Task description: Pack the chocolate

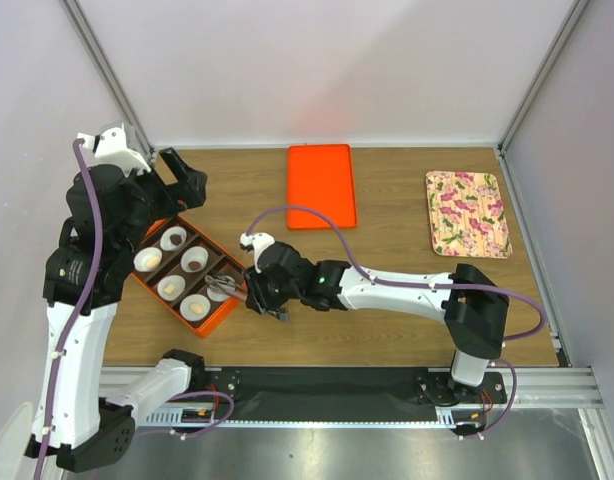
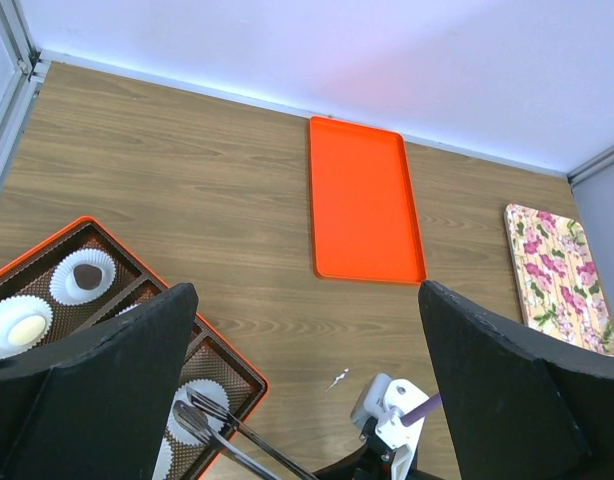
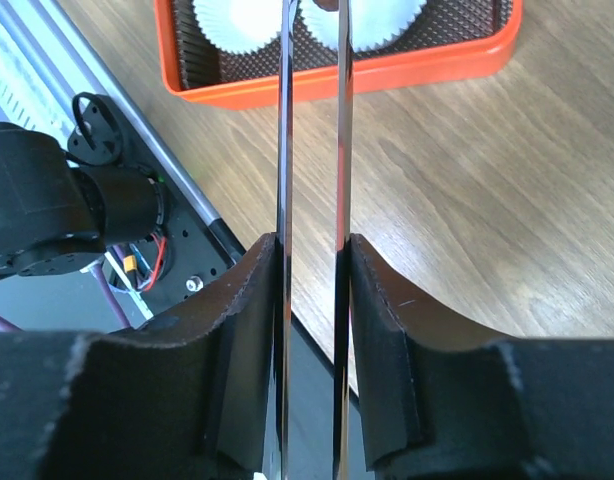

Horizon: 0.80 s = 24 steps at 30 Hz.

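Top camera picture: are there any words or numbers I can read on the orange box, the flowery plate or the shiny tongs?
None: no word, number or sign can be read in any view.
orange box: plain, no letters.
flat orange tray: plain.
flowery plate: only flowers.
tongs in the right claw: bare metal.

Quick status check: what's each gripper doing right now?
Left gripper: open, holding nothing.
Right gripper: opening, with the metal tongs between its fingers.
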{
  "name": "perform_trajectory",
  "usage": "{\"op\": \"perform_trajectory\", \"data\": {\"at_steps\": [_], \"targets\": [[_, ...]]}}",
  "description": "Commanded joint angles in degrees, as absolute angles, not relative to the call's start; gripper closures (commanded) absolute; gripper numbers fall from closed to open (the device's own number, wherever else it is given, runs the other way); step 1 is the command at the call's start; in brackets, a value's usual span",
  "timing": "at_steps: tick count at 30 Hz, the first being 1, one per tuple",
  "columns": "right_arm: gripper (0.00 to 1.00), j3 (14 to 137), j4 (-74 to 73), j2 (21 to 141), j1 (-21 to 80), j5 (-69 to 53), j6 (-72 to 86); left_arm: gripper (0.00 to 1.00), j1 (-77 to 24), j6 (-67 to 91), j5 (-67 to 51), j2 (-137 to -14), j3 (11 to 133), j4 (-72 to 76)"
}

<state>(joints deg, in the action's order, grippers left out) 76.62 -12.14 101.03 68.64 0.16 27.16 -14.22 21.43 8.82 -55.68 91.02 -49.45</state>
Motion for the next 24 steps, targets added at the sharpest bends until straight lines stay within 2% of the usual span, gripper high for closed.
{"op": "perform_trajectory", "data": {"at_steps": [1,10,15,24], "targets": [[0.63,79.6,-11.2,102.3,69.3,1.4,26.6,0.00,-13.7,20.9,8.0,-54.8,90.5,-48.3],[0.61,79.8,-12.7,104.2,71.0,6.2,25.5,0.00,-13.7,21.0,7.9,-54.5,89.9,-48.1],[0.57,80.4,-13.0,104.6,71.3,6.9,25.1,0.00,-13.7,20.8,8.1,-54.7,89.8,-47.8],[0.55,80.5,-12.8,101.2,71.4,7.9,24.2,0.00,-13.7,20.5,7.1,-54.6,89.5,-47.7]]}}
